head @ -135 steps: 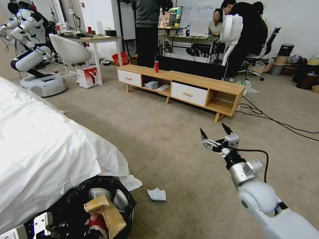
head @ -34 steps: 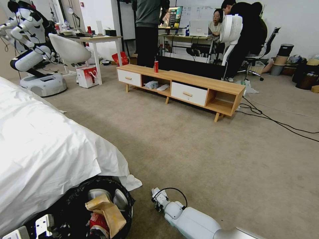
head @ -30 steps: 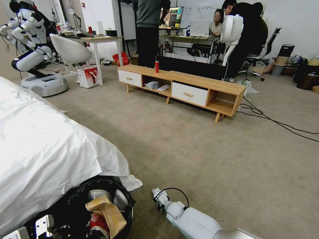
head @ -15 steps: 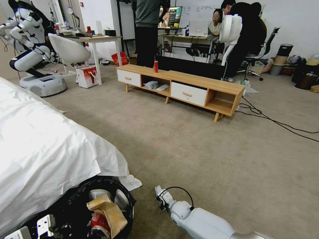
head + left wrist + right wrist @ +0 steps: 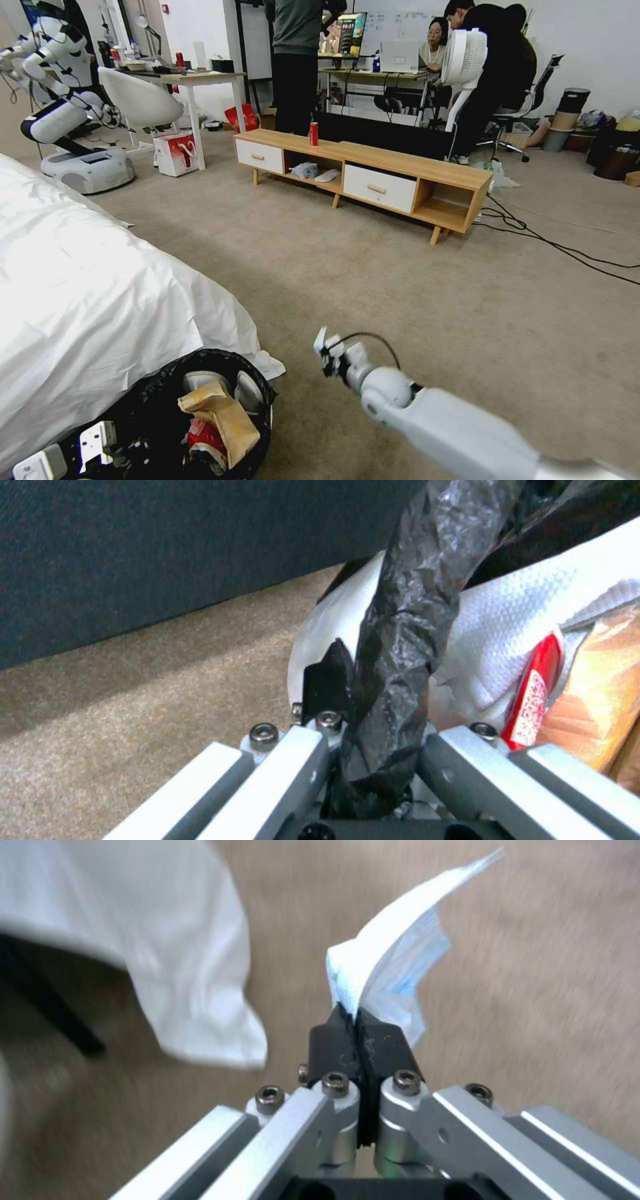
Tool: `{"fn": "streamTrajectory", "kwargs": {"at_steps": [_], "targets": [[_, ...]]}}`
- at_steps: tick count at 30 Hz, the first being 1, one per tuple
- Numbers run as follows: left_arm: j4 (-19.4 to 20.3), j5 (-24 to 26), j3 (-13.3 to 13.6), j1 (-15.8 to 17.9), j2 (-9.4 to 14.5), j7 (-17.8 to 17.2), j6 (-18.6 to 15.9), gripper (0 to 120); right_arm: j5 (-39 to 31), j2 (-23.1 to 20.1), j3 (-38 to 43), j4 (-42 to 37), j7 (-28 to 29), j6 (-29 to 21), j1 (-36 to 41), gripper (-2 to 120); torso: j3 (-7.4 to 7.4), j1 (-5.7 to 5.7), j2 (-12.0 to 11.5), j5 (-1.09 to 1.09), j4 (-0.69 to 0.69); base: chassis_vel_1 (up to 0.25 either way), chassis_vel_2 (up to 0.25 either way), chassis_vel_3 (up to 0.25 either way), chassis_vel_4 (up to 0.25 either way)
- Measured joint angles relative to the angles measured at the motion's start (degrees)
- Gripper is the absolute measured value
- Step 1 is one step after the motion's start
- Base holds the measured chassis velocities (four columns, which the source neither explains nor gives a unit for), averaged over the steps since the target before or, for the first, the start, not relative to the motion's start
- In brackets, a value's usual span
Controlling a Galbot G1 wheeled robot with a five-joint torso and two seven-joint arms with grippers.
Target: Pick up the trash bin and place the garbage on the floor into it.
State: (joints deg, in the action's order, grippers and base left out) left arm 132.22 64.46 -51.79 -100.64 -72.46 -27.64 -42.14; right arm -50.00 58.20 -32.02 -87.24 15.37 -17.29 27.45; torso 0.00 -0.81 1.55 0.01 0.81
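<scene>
The trash bin (image 5: 261,390), lined with a black bag, sits at the lower left and holds a tan cardboard piece (image 5: 223,417), a red wrapper (image 5: 203,437) and white tissues (image 5: 243,390). My left gripper (image 5: 93,447) is at the bin's near rim. In the left wrist view it (image 5: 373,690) is shut on the bag-covered rim (image 5: 407,605). My right gripper (image 5: 328,353) hangs above the floor (image 5: 400,293) just right of the bin. The right wrist view shows it (image 5: 360,1032) shut on a white paper scrap (image 5: 390,960) with blue print.
A bed draped in a white sheet (image 5: 100,280) crowds the bin's left side. A low wooden cabinet (image 5: 373,177) with a red can (image 5: 313,133) stands ahead. Black cables (image 5: 553,243) cross the carpet at right. Another robot (image 5: 67,113) is at far left. People stand behind.
The right gripper, open in the air 4.5 s ago, went down to the scrap on the carpet. It has since risen with the scrap pinched. The bin has shifted slightly.
</scene>
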Motion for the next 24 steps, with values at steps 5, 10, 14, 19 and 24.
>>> {"fn": "streamTrajectory", "kwargs": {"at_steps": [5, 10, 14, 19, 24], "targets": [[0.4, 0.3, 0.3, 0.3, 0.4, -0.1, 0.0, 0, -4.0, -3.6, 4.3, -11.6, 0.6, -0.2, -0.7, 0, 0.0, 0.0, 0.0, 0.0, -0.01, 0.0, 0.0, 0.0, 0.0], [1.0, 1.5, 0.6, 0.4, 0.8, -0.5, 0.0, 0, -7.6, -6.1, 7.4, -19.8, 1.0, -0.8, -1.1, 0, 0.0, 0.0, 0.0, -0.01, -0.01, 0.0, 0.0, 0.0, 0.0], [1.4, 3.5, 1.1, 0.9, 1.3, -1.1, 0.0, 0, -10.9, -7.3, 8.8, -26.0, 0.4, 0.5, -1.8, 0, 0.0, 0.0, 0.0, 0.0, -0.01, 0.0, 0.0, 0.0, 0.0], [1.4, 3.5, 1.4, 1.0, 1.7, -1.2, 0.0, 0, -13.8, -7.3, 8.8, -30.0, -0.8, 2.9, -3.3, 0, 0.0, 0.0, 0.0, -0.01, -0.02, 0.0, 0.0, 0.0, 0.0], [1.6, 3.5, 1.3, 1.0, 2.1, -1.2, 0.0, 0, -19.5, -6.9, 6.7, -34.1, -1.3, 3.6, -7.2, 0, 0.0, 0.0, 0.0, -0.01, -0.01, 0.0, 0.0, 0.0, 0.0]]}}
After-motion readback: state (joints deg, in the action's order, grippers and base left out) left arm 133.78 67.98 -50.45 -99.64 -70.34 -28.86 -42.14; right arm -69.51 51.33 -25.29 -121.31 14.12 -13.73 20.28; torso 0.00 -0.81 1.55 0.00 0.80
